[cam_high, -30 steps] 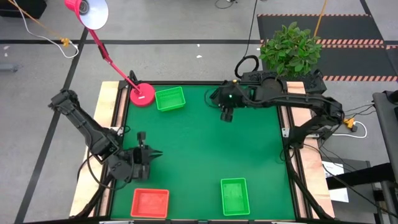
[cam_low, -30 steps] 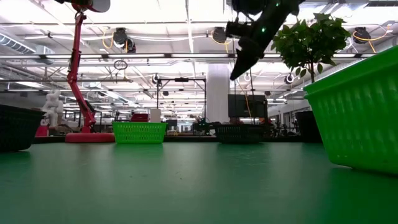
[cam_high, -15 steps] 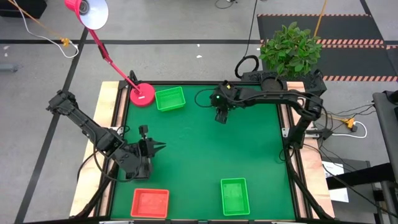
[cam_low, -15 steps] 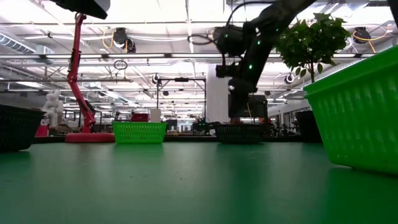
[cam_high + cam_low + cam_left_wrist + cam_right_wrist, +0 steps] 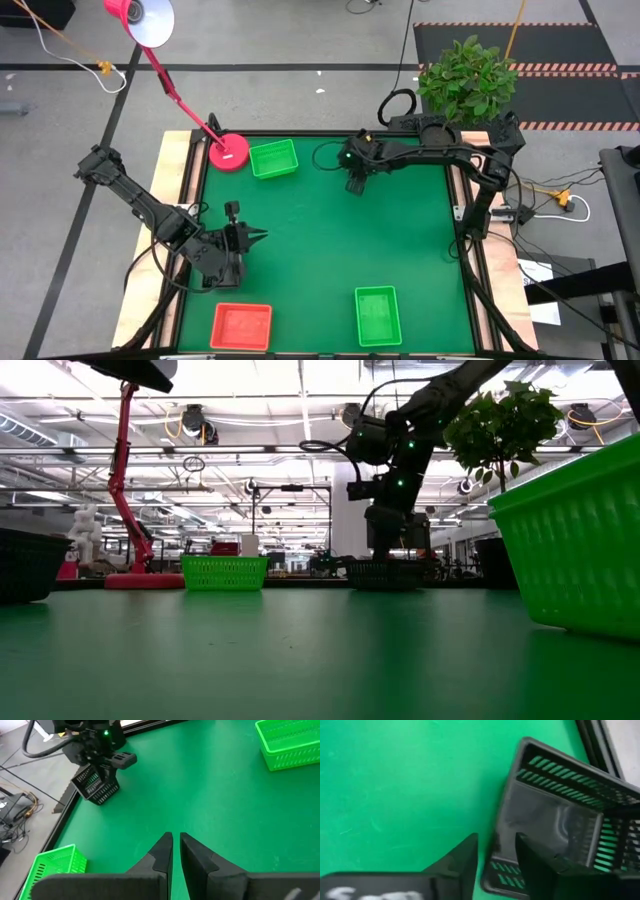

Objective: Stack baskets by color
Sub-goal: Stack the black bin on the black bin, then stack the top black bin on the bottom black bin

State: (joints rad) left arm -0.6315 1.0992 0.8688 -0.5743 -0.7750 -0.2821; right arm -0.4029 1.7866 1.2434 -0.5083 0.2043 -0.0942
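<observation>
A black basket [image 5: 95, 787] stands on the green table near its far edge, also seen in the low view [image 5: 385, 573]. My right gripper [image 5: 495, 855] has come down on it from above. One finger stands outside a side wall and the other inside the basket, with a gap still between them. My left gripper [image 5: 255, 237] hovers shut and empty over the table's left half [image 5: 175, 840]. Two green baskets [image 5: 273, 159] [image 5: 377, 315] and a red basket [image 5: 241, 326] rest on their bottoms. My right gripper has its fingers astride the black basket's side wall [image 5: 495, 837], slanting down from above. One finger [image 5: 465, 857] is outside and one [image 5: 535, 865] is inside. I cannot tell whether either finger touches the wall. The basket stands flat on the table.
A pink lamp base [image 5: 229, 152] sits at the far left corner beside a green basket, its arm reaching up and left. A potted plant [image 5: 466, 78] stands beyond the far right corner. The table's middle [image 5: 330, 250] is bare green.
My right gripper has come down toward the black basket, moved a little toward the table's left and tipped more steeply downward. It now stands over the basket's wall. My left gripper has shifted slightly toward the far edge and stayed shut.
</observation>
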